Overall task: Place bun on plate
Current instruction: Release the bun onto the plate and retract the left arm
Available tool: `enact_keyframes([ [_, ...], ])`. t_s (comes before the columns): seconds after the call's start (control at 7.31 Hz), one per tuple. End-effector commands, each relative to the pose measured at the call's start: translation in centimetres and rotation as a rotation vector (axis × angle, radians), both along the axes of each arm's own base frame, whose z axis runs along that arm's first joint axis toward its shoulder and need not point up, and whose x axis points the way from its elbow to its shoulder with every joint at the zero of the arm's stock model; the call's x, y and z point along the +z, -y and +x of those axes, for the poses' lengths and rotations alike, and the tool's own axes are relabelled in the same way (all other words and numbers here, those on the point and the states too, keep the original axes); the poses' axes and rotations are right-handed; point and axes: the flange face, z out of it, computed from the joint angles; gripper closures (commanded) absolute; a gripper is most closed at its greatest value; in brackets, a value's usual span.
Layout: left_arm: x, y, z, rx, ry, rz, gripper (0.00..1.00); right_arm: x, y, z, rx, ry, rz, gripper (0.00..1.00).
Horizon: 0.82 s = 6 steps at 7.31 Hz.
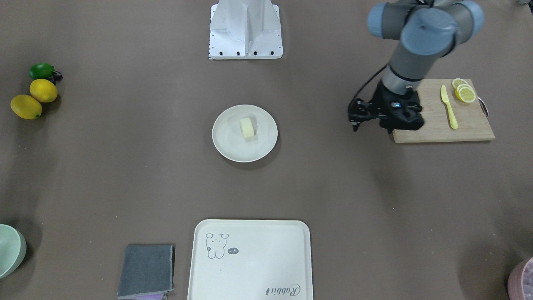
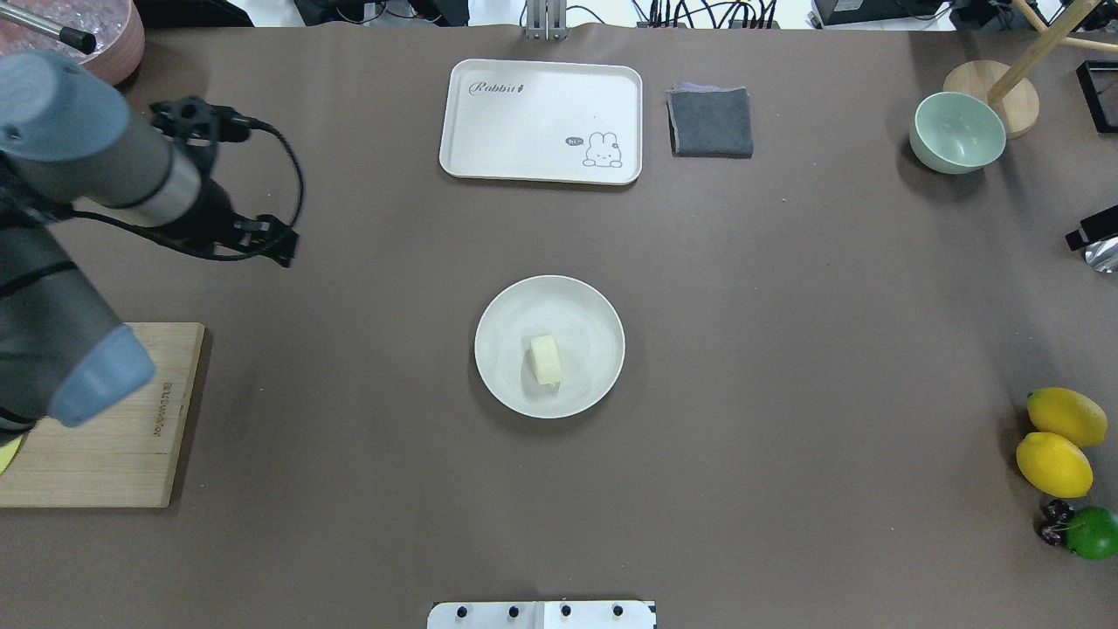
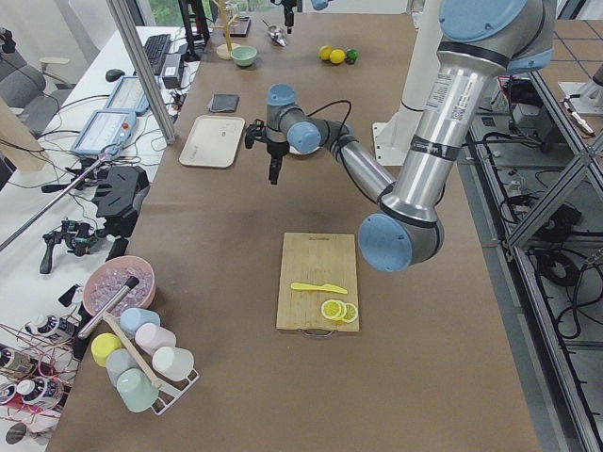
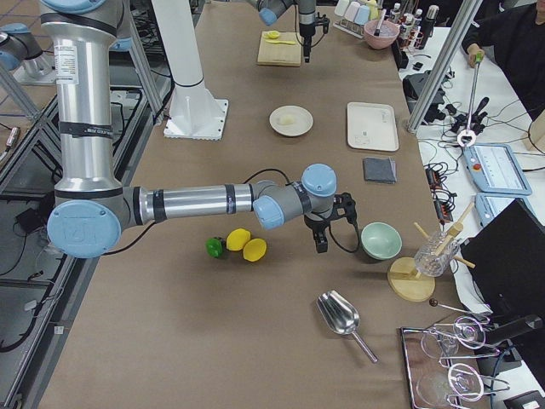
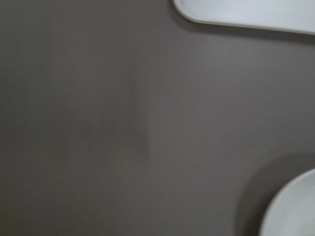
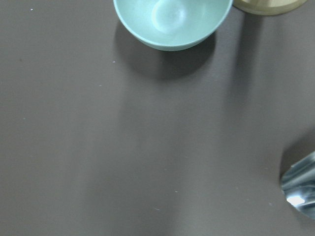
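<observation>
You see the bun [image 1: 247, 127] on the plate [image 1: 225, 143]; left gripper [image 1: 355, 123] by the cutting board [image 1: 466, 125], right gripper [image 4: 322, 242] near the bowl [image 4: 381, 241]; fingers' gap: both wide open.

The brown table [image 1: 125, 175] bears a plate [image 1: 225, 139], tray [image 1: 258, 262], cloth [image 1: 145, 268], cutting board [image 1: 433, 125], lemons [image 1: 43, 90] and bowl [image 1: 10, 250].

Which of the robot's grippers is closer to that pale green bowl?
Right. The right gripper hangs just beside the pale green bowl; the left gripper is far off, by the cutting board.
</observation>
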Motion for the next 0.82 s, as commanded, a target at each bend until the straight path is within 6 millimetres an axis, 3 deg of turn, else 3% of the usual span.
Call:
enact_keyframes([
  [0.0,12.0,2.2,-18.3,0.129,0.052,0.097,0.02,1.6,-0.2,4.3,-0.047,-0.036,0.014,0.01],
  [0.14,17.9,3.3,-26.0,0.14,0.005,0.088,0.02,1.9,-0.2,4.7,-0.048,-0.04,0.003,0.01],
  [0.27,24.1,3.5,-32.4,0.171,-0.015,0.107,0.02,1.9,-0.2,4.8,-0.045,-0.04,0.003,0.01],
  [0.41,28.9,2.6,-35.1,0.204,-0.01,0.1,0.02,2.1,-0.3,5.3,-0.037,-0.034,-0.004,0.01],
  [0.68,31.3,0.9,-35.2,0.195,-0.031,0.047,0.02,1.9,-0.5,6.0,-0.022,-0.028,-0.001,0.01],
])
